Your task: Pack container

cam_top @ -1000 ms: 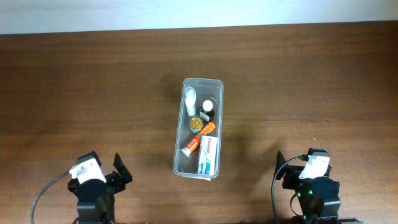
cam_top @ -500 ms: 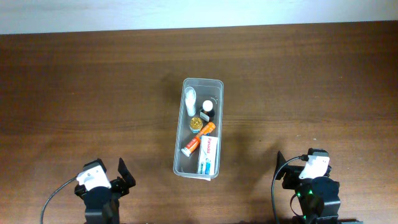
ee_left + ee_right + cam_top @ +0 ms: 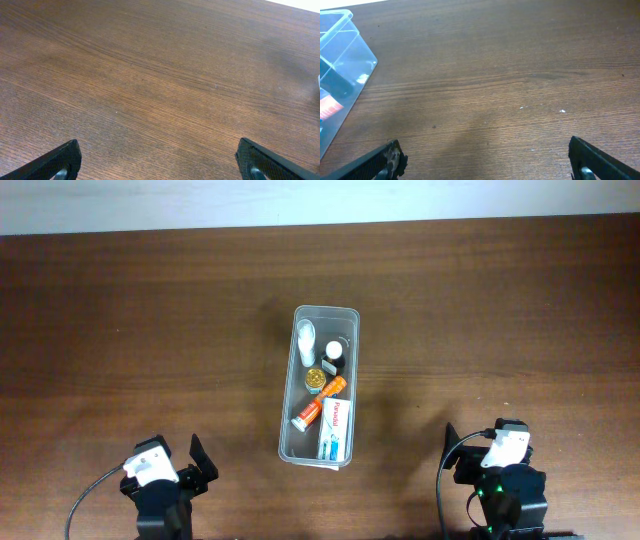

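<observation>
The clear plastic container [image 3: 287, 442] stands in the middle of the table. It holds a white bottle [image 3: 306, 343], a dark bottle with a white cap [image 3: 333, 354], a round gold tin [image 3: 315, 378], an orange tube [image 3: 318, 405] and a white and blue box [image 3: 335, 429]. Its corner also shows at the left of the right wrist view [image 3: 350, 60]. My left gripper [image 3: 160, 161] is open and empty at the front left, over bare wood. My right gripper [image 3: 487, 159] is open and empty at the front right.
The brown wooden table [image 3: 150, 330] runs to a pale wall along the far edge. Both arm bases sit at the near edge, the left one [image 3: 158, 485] and the right one [image 3: 503, 480].
The left arm drew back toward the near edge and settled; between half a second ago and now nothing moves. The right arm and the container's contents stay the same.
</observation>
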### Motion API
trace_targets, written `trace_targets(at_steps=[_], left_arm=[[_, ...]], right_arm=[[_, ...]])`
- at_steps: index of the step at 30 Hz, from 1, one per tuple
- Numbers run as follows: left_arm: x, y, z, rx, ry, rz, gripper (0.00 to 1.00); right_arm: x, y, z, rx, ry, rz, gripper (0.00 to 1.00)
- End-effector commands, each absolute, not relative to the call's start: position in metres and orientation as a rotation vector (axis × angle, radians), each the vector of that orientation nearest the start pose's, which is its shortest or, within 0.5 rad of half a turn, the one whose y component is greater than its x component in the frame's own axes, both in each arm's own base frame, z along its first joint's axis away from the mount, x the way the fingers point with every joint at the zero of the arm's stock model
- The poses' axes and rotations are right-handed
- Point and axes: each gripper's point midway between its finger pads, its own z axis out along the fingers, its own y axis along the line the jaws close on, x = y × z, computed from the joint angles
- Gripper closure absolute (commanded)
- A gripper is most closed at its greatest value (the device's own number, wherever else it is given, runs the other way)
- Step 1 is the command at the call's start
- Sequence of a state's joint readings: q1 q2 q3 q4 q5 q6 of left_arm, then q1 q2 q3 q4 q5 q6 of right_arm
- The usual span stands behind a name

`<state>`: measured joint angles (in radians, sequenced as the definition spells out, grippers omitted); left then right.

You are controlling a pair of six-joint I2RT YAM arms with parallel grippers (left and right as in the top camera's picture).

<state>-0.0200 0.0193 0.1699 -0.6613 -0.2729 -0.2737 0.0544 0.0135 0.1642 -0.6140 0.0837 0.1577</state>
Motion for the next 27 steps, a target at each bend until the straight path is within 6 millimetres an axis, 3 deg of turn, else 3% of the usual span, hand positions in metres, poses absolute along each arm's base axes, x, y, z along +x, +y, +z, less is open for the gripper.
trace_targets(at_steps=[1, 27], left_arm=[[0.1996, 0.0421, 0.0980, -0.428, 2.008, 0.094, 0.01], [0.1996, 0.0421, 0.0980, -0.428, 2.008, 0.094, 0.01]], right_arm=[[0.2093, -0.0013, 0.1020, 0.157, 2.024, 0.061, 0.02], [0.2094, -0.0013, 0.1021, 0.157, 2.023, 0.061, 0.02]])
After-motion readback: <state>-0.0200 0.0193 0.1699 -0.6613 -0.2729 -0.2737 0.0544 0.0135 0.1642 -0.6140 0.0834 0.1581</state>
